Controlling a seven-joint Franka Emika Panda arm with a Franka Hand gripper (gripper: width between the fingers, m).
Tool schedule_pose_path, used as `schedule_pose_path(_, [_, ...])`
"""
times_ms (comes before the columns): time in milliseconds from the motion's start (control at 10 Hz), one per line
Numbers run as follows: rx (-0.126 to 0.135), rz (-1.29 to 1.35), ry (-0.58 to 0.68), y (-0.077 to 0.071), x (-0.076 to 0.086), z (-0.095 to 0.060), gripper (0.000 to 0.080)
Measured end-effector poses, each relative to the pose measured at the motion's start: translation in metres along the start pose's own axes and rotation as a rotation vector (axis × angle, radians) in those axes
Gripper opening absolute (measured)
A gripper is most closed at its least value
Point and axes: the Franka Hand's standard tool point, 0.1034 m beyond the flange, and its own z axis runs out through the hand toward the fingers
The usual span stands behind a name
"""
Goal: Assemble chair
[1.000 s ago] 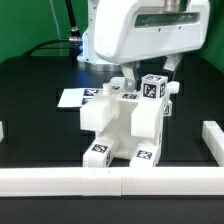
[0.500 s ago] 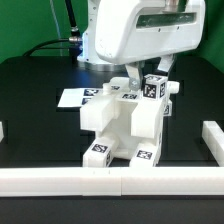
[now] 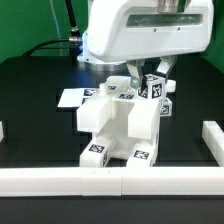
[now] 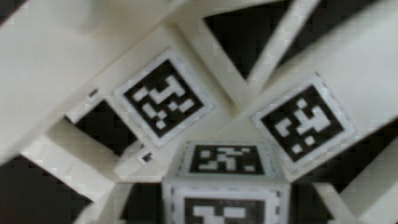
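Observation:
The partly built chair [image 3: 112,128] stands in the middle of the black table, a chunky white block assembly with marker tags on its lower front and top. My gripper [image 3: 152,76] reaches down from above onto its upper part, toward the exterior view's right. The jaws are shut on a tagged white block [image 3: 152,89] that sticks up from the chair. In the wrist view this block [image 4: 222,200] sits squarely between the fingers [image 4: 103,196] of the gripper [image 4: 222,208], with further tagged chair faces [image 4: 164,97] beyond it.
The marker board [image 3: 76,98] lies flat behind the chair on the exterior view's left. A long plain white rail [image 3: 110,183] runs along the front, with a side rail [image 3: 213,140] on the right. The robot's big white body [image 3: 140,30] hangs over the chair.
The jaws have closed from wide open onto the tagged block. The chair has shifted a little toward the exterior view's left.

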Motion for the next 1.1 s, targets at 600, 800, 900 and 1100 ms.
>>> schedule_pose_path(600, [0.007, 0.646, -0.002, -0.0017, 0.0007, 0.0, 0.0287])
schedule_pose_path(800, [0.017, 0.786, -0.001, -0.0016, 0.0009, -0.0001, 0.0287])
schedule_pose_path(900, [0.032, 0.88, 0.0, -0.0023, 0.0017, -0.0002, 0.0287])
schedule_pose_path(1100, [0.044, 0.976, 0.001, -0.0019, 0.0021, -0.0004, 0.0287])
